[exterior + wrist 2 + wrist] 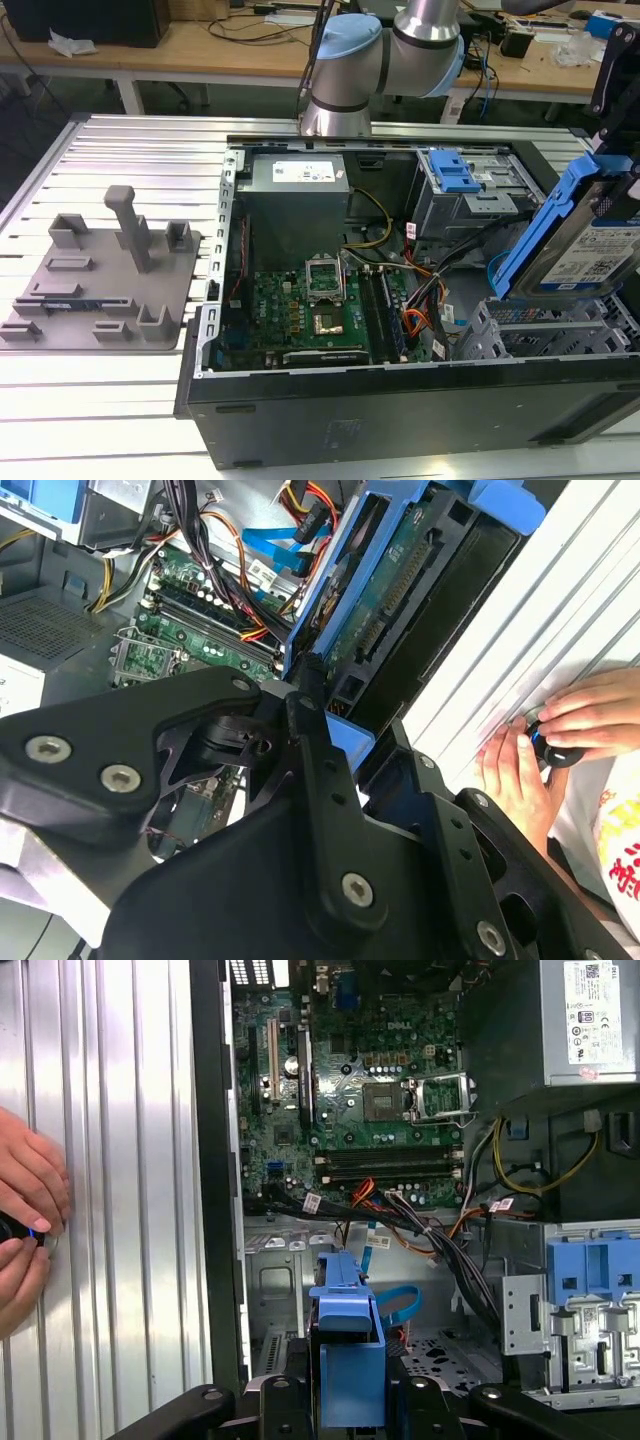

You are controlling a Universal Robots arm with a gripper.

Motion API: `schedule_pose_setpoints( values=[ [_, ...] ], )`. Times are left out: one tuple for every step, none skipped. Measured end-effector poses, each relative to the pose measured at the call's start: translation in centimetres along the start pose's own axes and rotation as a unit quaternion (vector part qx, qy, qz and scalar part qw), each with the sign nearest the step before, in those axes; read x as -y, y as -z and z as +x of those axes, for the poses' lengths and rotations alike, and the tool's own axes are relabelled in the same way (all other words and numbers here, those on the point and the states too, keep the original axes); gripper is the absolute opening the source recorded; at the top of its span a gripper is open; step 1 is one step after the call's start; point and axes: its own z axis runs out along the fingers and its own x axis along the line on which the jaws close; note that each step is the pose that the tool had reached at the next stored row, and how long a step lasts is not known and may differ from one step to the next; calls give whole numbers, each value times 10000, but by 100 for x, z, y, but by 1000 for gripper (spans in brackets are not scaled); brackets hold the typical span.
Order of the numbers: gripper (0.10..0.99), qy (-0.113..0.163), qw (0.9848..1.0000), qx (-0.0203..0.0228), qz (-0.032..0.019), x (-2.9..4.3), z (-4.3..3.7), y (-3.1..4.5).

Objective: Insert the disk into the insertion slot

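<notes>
- 1 grey fixture plate (100, 275) with upright blocks on the ribbed table (120, 140), at the exterior view's left, well apart from the work.
- 1 open PC case (400, 405) mid-table. Inside it are 1 motherboard (320, 310) and 1 power supply (295, 195) behind that. The arm (380, 50) rises behind the case.
- A cable bundle (425, 300) runs between the motherboard and the drive area, close to the cage's near side.
- 1 grey bay with a blue latch (455, 175) sits at the back, toward the exterior view's right.
- 1 insertion slot (545, 335): a perforated grey cage at the case's right end, with its bay open.
- 1 disk (600, 250) in a blue carrier is held tilted above the cage. Its lower end is near the cage top and not inside; contact can't be judged.
- 1 tool (350, 1405), pinching the disk's carrier in the first wrist view.
- 2 hands (25, 1225) of a person rest on the table just outside the case wall, holding a small dark object.
</notes>
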Motion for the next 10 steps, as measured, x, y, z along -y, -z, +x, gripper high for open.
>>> schedule_pose_setpoints(
  values=[
    [365,0,10000,-1,0,0,0,0],
    [365,0,10000,-1,0,0,0,0],
    [365,0,10000,-2,0,0,1,0],
    [365,0,10000,-1,0,0,1,-3],
    [365,0,10000,-1,0,0,2,-3],
    [365,0,10000,-1,0,0,3,-5],
    [365,0,10000,0,0,0,6,-8],
    [365,0,10000,1,0,0,8,-11],
    [365,0,10000,1,0,0,12,-13],
    [365,0,10000,0,0,0,15,-15]
  ],
)
